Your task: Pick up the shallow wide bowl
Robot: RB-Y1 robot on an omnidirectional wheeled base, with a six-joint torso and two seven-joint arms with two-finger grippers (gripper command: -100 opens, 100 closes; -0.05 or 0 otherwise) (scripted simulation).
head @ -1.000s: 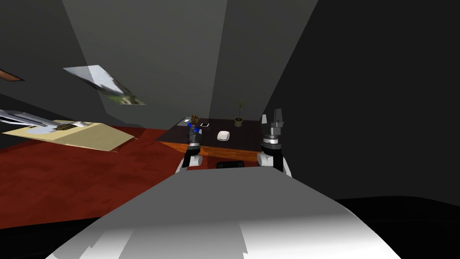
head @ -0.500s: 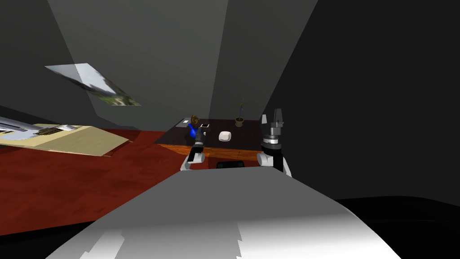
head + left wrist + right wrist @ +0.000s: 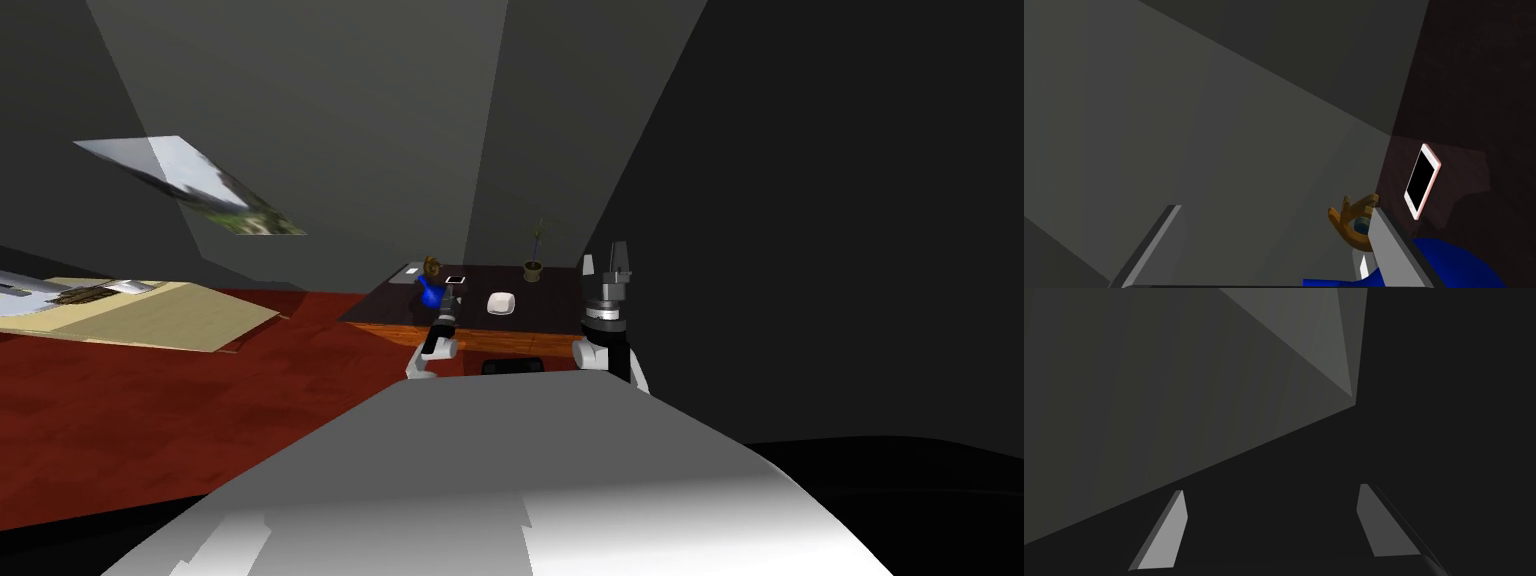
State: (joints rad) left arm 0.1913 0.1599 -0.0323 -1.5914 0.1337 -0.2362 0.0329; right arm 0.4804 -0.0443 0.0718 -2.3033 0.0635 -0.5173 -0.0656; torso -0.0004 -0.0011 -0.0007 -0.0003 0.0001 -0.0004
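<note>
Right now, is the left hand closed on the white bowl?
No, the left hand is open by the blue object; the white bowl sits apart on the table.

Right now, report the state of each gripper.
Left gripper: open, holding nothing.
Right gripper: open, holding nothing.

The shallow wide bowl (image 3: 500,302) is plain white. The counter (image 3: 550,293) is dark brown on top, orange along its front. The phone (image 3: 1422,181) has a black screen and pink rim. The floor (image 3: 200,400) is mottled red.
</note>
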